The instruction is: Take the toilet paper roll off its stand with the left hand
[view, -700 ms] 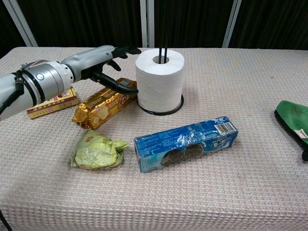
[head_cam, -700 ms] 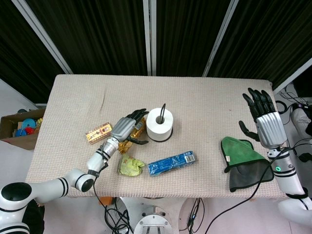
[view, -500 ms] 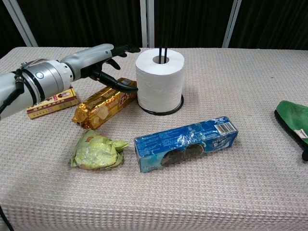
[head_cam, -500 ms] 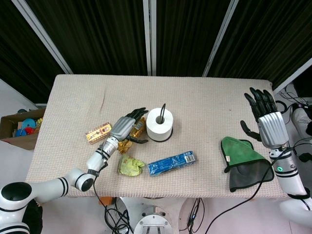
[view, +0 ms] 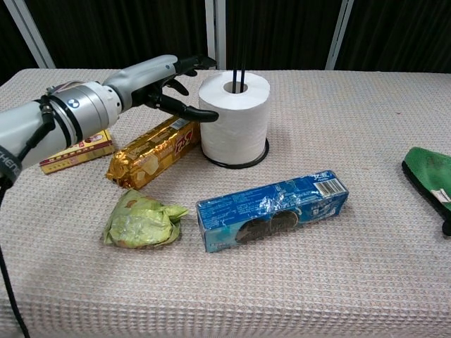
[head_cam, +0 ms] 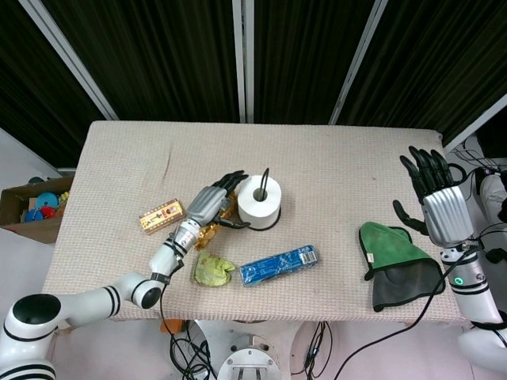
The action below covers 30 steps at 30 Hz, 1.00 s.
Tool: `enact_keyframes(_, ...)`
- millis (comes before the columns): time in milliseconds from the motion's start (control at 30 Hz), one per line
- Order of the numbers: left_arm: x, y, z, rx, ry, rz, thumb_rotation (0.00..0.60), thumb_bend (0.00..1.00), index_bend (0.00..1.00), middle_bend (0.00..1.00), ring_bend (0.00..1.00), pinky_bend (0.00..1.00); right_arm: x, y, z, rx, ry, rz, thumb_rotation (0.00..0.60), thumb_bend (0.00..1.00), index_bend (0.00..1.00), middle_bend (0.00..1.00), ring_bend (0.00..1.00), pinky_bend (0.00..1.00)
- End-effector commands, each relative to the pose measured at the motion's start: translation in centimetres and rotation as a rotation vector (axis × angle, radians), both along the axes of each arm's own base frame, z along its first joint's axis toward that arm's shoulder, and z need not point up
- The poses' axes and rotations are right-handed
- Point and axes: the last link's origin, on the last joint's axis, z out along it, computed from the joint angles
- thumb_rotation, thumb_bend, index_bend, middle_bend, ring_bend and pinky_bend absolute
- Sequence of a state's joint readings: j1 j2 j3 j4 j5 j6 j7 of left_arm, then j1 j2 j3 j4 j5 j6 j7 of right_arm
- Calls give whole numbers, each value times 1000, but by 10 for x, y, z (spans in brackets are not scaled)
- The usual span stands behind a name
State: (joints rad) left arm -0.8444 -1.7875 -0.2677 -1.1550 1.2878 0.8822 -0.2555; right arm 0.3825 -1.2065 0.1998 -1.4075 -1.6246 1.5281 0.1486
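A white toilet paper roll (head_cam: 260, 201) (view: 234, 117) stands upright on a black wire stand (view: 239, 163) near the table's middle, with the stand's thin post (view: 240, 76) rising through its core. My left hand (head_cam: 214, 204) (view: 164, 86) is open, fingers spread, just left of the roll. Its thumb tip reaches the roll's left side and its fingertips hover by the top edge; it holds nothing. My right hand (head_cam: 435, 200) is raised open at the table's far right, above a green cloth (head_cam: 394, 253).
A gold snack packet (view: 153, 154) lies under my left hand. A yellow-green wrapper (view: 143, 219) and a blue cookie pack (view: 273, 209) lie in front of the roll. A small flat box (view: 76, 150) sits at left. A cardboard box (head_cam: 33, 208) stands off the table's left edge.
My left hand has risen and moved right, closing in on the roll's left side. My right hand has drifted slightly right. The roll has not moved.
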Motion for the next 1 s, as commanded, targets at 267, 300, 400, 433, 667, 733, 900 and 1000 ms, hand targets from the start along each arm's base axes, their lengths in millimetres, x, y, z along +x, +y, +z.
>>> enact_keyframes(267,18,14,-16,-28,-62,24,355,0,0,0,0,180,-2,16,15,-36,0,21,600,288,0,0,0,0)
enact_keyframes(300,18,14,-18,-33,-64,25,354,0,0,0,0,180,-3,16,16,-38,-3,19,600,288,0,0,0,0)
enact_keyframes(400,19,16,-23,-29,-55,24,357,0,0,0,0,180,-5,18,17,-41,-9,17,600,288,0,0,0,0)
enact_keyframes(433,19,17,-25,-29,-52,27,357,0,0,0,0,180,-6,19,18,-42,-10,16,600,288,0,0,0,0)
enact_keyframes(667,18,20,-33,-54,-53,43,414,0,0,29,5,180,-12,23,23,-53,-16,13,600,295,0,0,0,0)
enact_keyframes(733,18,20,-34,-69,-50,42,515,0,0,72,35,187,-13,24,24,-53,-19,10,600,300,0,0,0,0)
enact_keyframes(900,17,21,-33,-80,-53,44,590,0,0,109,68,198,-16,24,25,-58,-27,5,600,311,0,0,0,0)
enact_keyframes(1000,18,22,-32,-80,-72,51,598,0,0,116,68,198,-16,24,25,-57,-28,3,600,312,0,0,0,0)
